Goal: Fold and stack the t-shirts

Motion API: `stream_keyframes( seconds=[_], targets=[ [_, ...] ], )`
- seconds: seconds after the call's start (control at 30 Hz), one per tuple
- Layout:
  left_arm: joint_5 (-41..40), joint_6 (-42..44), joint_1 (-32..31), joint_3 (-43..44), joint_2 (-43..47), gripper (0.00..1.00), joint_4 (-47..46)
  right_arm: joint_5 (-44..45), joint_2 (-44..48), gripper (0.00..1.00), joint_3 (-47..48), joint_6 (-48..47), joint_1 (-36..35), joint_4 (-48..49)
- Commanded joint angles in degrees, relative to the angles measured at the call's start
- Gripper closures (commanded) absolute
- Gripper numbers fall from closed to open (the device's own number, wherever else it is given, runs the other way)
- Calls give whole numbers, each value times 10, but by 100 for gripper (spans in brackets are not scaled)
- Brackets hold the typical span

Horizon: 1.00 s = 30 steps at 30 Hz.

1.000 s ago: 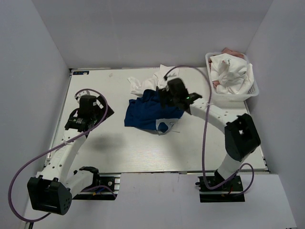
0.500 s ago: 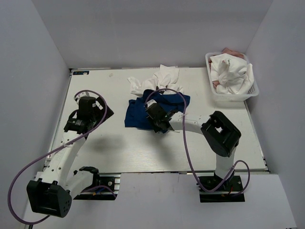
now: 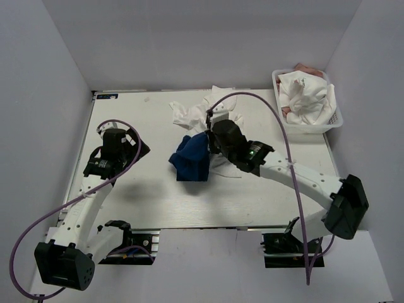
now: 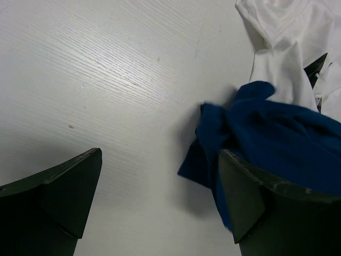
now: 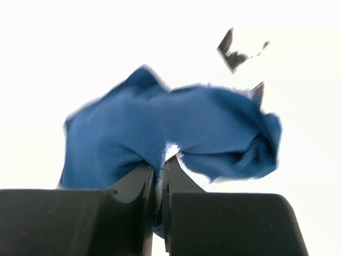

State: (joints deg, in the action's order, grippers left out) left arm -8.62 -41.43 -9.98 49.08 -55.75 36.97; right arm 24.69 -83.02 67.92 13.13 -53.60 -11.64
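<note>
White table (image 3: 145,189) | my right pincer (image 5: 158,170) pinches a fold of the blue t-shirt (image 5: 176,122), which is bunched just ahead of its tips | my left pincer (image 4: 160,154) is spread wide, with the blue cloth by one finger | white t-shirts (image 3: 214,107) lie just beyond the right pincer

- The blue t-shirt (image 3: 191,159) is bunched into a crumpled wad. One fold is pinched between the closed fingers of the right gripper (image 3: 211,141), and the rest trails from its fingertips toward the left arm.
- The crumpled white t-shirts (image 3: 203,112) lie in a heap just beyond that gripper, touching the blue one.
- The piled white t-shirts (image 3: 306,95) fill a basket (image 3: 314,130) well off to the gripper's right.
</note>
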Motion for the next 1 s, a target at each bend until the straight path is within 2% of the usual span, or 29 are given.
stream_keyframes(
  seconds=[0.0, 0.07, 0.23, 0.4, 0.57, 0.67, 0.7, 0.83, 0.97],
  targets=[
    [-10, -3, -2, -7, 3, 0, 0, 89, 34, 100, 31, -12, 11, 50],
    [-5, -3, -2, -1, -2, 0, 0, 125, 44, 100, 41, -21, 24, 83],
    [30, -3, 3, 32, -32, 0, -11, 139, 58, 100, 77, -56, 95, 154],
    [25, -3, 3, 54, -73, 0, -11, 158, 24, 100, 221, -150, 181, 199],
    [19, -3, 3, 82, -108, 0, -17, 170, -44, 100, 371, -237, 257, 196],
    [19, 2, 3, 108, -134, 0, -23, 179, -98, 100, 457, -253, 338, 196],
    [19, 2, 3, 108, -134, 0, -23, 179, -98, 100, 457, -253, 349, 192],
    [1, 7, 3, 134, -161, 0, -23, 160, -182, 100, 575, -258, 421, 168],
    [1, 14, 3, 146, -190, 0, -23, 105, -255, 100, 590, -234, 489, 140]
  ],
)
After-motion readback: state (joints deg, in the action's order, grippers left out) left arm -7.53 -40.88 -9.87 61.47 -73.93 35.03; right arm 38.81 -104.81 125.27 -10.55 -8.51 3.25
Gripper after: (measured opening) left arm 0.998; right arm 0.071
